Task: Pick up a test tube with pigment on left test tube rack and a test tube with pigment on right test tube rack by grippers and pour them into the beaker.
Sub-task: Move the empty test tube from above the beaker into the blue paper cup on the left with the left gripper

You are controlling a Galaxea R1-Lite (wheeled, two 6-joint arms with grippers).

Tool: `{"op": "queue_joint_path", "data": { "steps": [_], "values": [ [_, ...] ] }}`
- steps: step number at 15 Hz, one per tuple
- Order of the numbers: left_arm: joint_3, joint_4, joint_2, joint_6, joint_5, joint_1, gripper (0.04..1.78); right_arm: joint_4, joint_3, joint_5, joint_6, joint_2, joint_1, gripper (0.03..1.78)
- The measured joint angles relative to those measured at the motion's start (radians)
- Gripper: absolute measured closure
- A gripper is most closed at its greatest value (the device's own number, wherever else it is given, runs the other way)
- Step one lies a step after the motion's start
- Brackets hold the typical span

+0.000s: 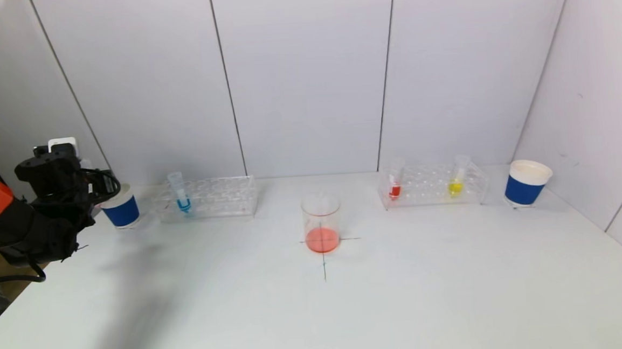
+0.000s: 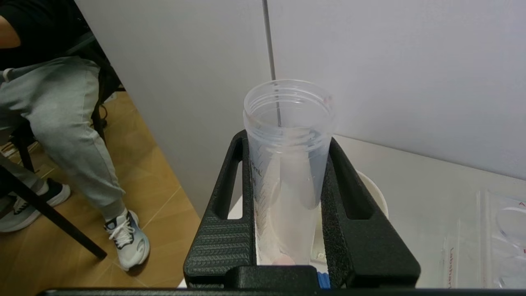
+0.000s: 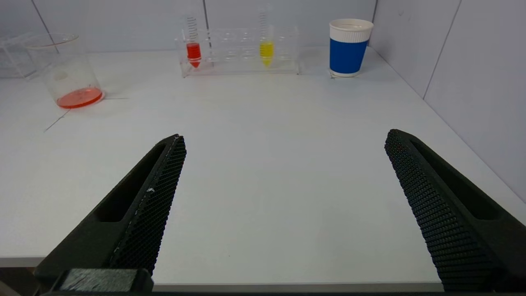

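- Left gripper point(image 2: 287, 197) is clamped on an empty clear test tube point(image 2: 287, 164), held upright over the left paper cup point(image 1: 121, 207) at the far left of the table point(image 1: 319, 314); only a faint pinkish trace at the tube's tip.
- Judgement: this tube looks ready to be dropped into that cup. If the jaws let go off-centre, the tube could hit the rim, bounce out and roll on the table or off the edge, which is close here.
- The cup is light paper; a nudge from the gripper coming down could tip it.
- Left test tube rack point(image 1: 207, 198) sits just beside the cup with one blue test tube point(image 1: 181, 196); a wide swing away from the cup could clip it.
- Beaker point(image 1: 321, 223) sits at table centre on the cross mark, with red-orange liquid in the bottom.
- Right gripper point(image 3: 283, 205) is held well above the table at the near table edge, jaws spread wide, holding nothing.
- Right test tube rack point(image 3: 240, 51) holds a red test tube point(image 3: 193, 51) and a yellow test tube point(image 3: 266, 51), well apart; right paper cup point(image 3: 348, 48) stands just beside the rack.
- Risk on the next pick: the tubes are thin and slick, and a grip too low could drag the light rack up with the tube.
- Risk at the pour: tipping too quickly or off the rim would splash pigment onto the white table.
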Motion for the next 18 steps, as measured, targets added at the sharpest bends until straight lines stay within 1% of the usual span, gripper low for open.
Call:
{"op": "queue_joint_path", "data": {
  "steps": [2, 4, 8, 12, 18],
  "values": [
    [-0.015, -0.031, 0.025, 0.001, -0.024, 0.001, 1.36, 0.0, 0.0, 0.0, 0.0, 0.0, -0.001, 0.05],
    [-0.025, -0.031, 0.032, 0.003, -0.029, 0.001, 1.36, 0.0, 0.0, 0.0, 0.0, 0.0, -0.001, 0.05],
    [-0.059, 0.0, 0.015, 0.011, -0.031, 0.0, 1.36, 0.0, 0.0, -0.001, 0.0, 0.0, -0.001, 0.05],
    [-0.061, 0.043, -0.022, 0.013, -0.03, 0.001, 1.36, 0.0, 0.0, 0.0, 0.0, 0.0, -0.001, 0.05],
    [-0.174, 0.087, 0.018, 0.014, -0.029, 0.001, 1.36, 0.0, 0.0, 0.0, 0.0, 0.0, -0.001, 0.05]
  ]
}}
